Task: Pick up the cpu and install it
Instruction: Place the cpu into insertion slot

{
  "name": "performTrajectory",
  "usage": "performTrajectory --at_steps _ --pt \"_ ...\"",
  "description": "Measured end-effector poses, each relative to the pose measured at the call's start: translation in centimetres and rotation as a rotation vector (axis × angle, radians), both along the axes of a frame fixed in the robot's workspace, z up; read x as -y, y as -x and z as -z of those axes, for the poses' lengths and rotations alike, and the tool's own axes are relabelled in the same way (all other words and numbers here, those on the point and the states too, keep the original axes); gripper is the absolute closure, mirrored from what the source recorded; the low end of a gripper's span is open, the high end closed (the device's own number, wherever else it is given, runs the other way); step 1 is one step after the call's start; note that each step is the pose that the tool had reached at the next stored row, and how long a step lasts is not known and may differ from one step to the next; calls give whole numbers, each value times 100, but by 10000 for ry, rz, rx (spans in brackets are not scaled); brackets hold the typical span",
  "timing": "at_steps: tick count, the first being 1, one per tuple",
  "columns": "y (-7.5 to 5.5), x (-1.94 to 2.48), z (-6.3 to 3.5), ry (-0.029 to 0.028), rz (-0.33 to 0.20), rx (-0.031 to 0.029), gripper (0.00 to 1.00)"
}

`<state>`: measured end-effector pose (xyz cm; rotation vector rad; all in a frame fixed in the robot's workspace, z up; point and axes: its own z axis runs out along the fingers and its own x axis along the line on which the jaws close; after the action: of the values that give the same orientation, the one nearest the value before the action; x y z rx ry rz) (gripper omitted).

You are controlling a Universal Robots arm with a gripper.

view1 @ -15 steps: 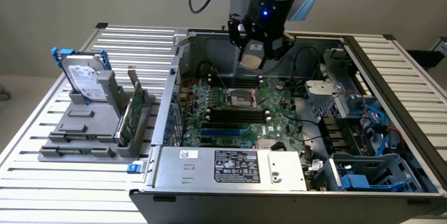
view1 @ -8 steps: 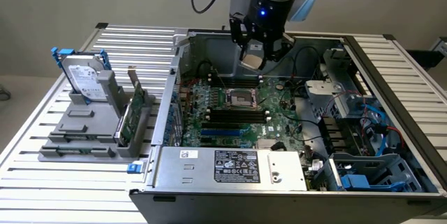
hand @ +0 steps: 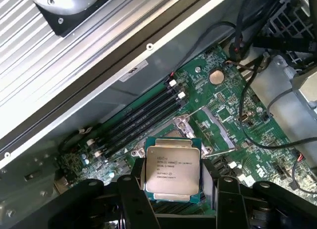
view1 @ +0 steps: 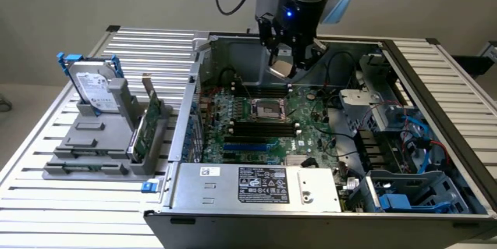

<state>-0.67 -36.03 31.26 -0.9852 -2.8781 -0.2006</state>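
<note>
The cpu (hand: 172, 170) is off the board, pinched by two opposite edges between the black fingers (hand: 130, 197) of the end effector (hand: 174, 192), with its printed metal lid facing the wrist camera. It looks light, stiff and flat, but fragile. The lid is slick, the thin greenish rim gives little to bear on, and the contact face underneath would not forgive a scrape or a tilted landing. An edge hold like this one, clear of the underside, seems the right one. In the exterior view the arm comes down from 12 o'clock, wrist near vertical, with the end effector (view1: 287, 57) hanging over the far part of the open case (view1: 311, 226). The socket (view1: 269, 109) lies on the motherboard (view1: 311, 135) at about 6 o'clock from it, apart from the chip, and its metal frame appears swung open
</note>
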Motion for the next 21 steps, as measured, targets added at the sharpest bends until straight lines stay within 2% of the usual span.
performTrajectory --at_steps 15,21 --pt "1 0 35 2 2712 -1 45" --pt "22 -11 97 10 3361 1 45"
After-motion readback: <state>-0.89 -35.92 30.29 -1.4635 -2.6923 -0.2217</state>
